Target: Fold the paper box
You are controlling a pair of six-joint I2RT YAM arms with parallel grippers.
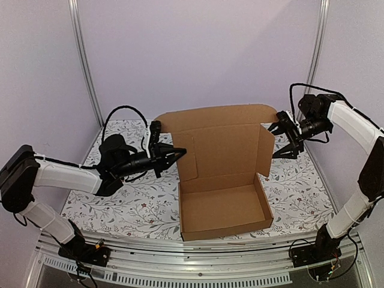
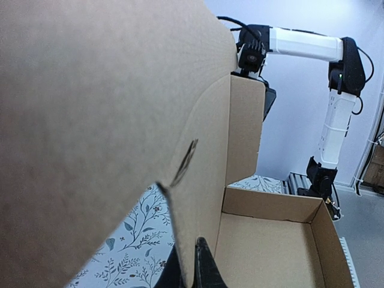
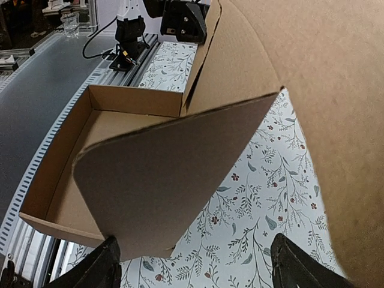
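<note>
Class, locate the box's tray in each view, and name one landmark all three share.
Top external: tray low centre.
Left wrist: tray bottom right.
Right wrist: tray upper left, partly behind a flap.
Shared landmark: floral cloth.

left arm: white shells, black joints, black cable | right arm: same | left end effector: black

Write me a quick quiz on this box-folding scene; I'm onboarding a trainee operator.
1. True or false: the paper box has its lid folded shut.
2. Which gripper is wide open? A) left gripper B) right gripper
3. Fill in: the tablecloth under the box has a ___ print.
Key: 1 false, the lid stands upright. 2 B. 3 floral.
</note>
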